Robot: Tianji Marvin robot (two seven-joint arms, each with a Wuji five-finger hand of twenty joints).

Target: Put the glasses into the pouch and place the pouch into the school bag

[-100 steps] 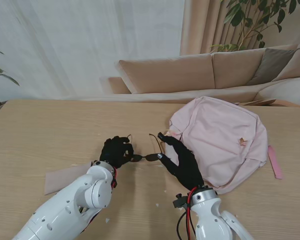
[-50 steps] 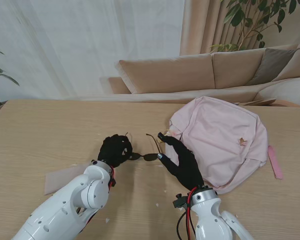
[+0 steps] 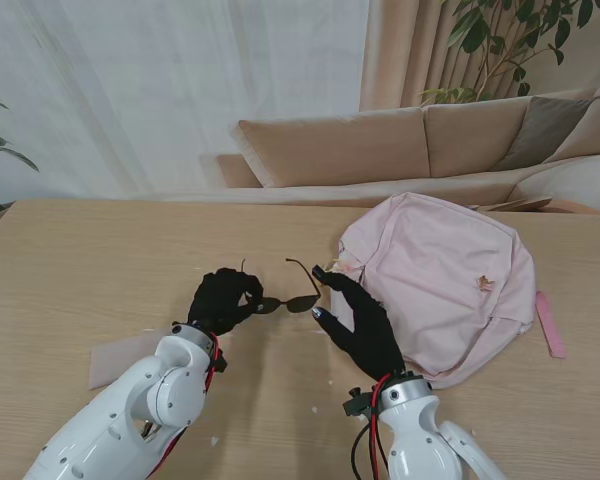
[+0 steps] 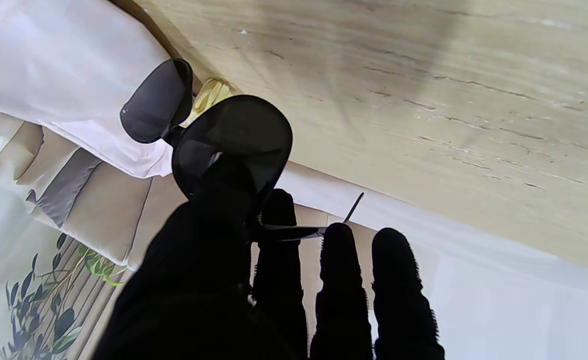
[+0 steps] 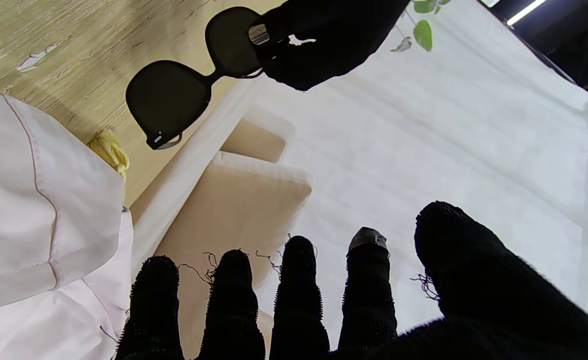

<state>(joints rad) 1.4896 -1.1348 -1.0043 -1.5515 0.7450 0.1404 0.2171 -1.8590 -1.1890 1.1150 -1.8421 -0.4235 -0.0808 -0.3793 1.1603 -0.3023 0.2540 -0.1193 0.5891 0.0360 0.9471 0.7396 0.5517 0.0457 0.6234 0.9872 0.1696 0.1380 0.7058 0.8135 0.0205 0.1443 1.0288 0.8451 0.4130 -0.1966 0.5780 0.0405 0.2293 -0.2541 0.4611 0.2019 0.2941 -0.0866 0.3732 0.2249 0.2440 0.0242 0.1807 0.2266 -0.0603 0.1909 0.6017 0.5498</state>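
Dark sunglasses point(image 3: 288, 303) hang just above the table, temples unfolded, and my left hand point(image 3: 223, 300) is shut on their left lens end. In the left wrist view the lenses point(image 4: 233, 142) stand over my fingers point(image 4: 341, 280). My right hand point(image 3: 358, 322) is open beside the right lens, not gripping it. From the right wrist the glasses point(image 5: 171, 95) show held by the left hand point(image 5: 324, 35), apart from my right hand's fingertips point(image 5: 299, 260). The flat beige-pink pouch point(image 3: 120, 358) lies at my left, partly under the left arm. The pink school bag point(image 3: 450, 280) lies flat on the right.
A pink strap point(image 3: 550, 325) lies on the table right of the bag. The bag's pale fabric point(image 5: 33, 200) sits close by my right hand. A beige sofa point(image 3: 380, 145) and white curtain stand beyond the table's far edge.
My left hand has raised the glasses off the table and drawn them slightly to the left. The right hand has stayed almost in place, open.
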